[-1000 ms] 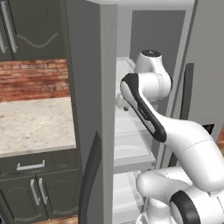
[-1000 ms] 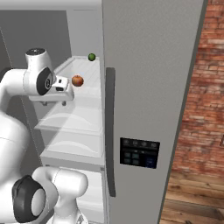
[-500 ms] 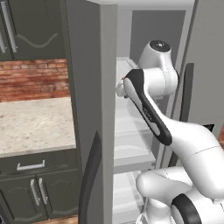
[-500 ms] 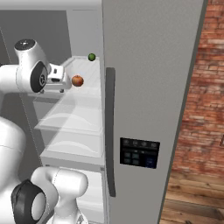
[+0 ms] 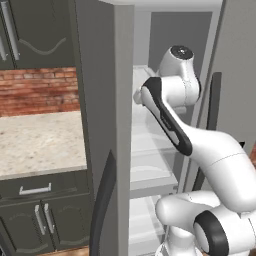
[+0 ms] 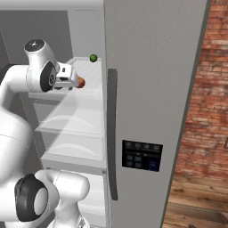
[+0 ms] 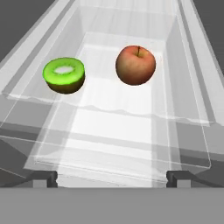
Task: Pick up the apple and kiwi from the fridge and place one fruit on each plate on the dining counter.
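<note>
Hand view, near to far: the gripper point(image 7: 112, 177) with its two dark fingertips point(image 7: 43, 177) spread wide apart, holding nothing. Beyond them, on the fridge point(image 6: 151, 89) upper white shelf point(image 7: 131, 127), the apple point(image 7: 135, 65) lies ahead and slightly right of the gap's centre; the kiwi point(image 7: 64, 75), cut face showing, lies left, apart from the apple. In the right base view the apple point(image 6: 81, 82) sits just past the gripper, the kiwi point(image 6: 93, 58) mostly hidden behind the gripper.

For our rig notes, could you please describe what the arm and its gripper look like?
The arm is glossy white, with rounded segments, a black stripe along one link and dark joint caps. The gripper is a small white block; its two fingers are short, dark and square-tipped. No cables are visible, but the arm has small markings.
</note>
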Controlling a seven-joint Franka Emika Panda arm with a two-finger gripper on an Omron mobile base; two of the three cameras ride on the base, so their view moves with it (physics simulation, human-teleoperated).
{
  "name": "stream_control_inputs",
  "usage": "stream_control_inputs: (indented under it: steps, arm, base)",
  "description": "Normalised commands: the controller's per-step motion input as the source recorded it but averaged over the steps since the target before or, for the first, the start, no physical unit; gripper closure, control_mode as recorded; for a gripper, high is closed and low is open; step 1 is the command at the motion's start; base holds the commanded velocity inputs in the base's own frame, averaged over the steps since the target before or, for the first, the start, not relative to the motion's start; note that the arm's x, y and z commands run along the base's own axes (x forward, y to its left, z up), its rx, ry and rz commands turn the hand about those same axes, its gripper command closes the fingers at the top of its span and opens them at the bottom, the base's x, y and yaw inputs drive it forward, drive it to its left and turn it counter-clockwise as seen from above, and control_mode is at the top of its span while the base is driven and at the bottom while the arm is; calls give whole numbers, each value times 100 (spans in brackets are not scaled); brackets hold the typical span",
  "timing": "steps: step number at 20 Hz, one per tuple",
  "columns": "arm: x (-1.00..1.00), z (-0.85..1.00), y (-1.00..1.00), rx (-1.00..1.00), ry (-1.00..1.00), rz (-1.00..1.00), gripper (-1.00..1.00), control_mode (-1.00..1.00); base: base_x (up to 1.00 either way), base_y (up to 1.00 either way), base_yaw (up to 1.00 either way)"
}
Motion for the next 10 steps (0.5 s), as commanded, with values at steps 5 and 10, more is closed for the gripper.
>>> stream_control_inputs:
  steps: [5, 10]
  arm:
    - [2, 15, -7, 15, -6, -11, -100, -100]
    - [6, 0, -24, 17, -6, -11, -100, -100]
  base:
    - [0, 0, 0]
    - [0, 0, 0]
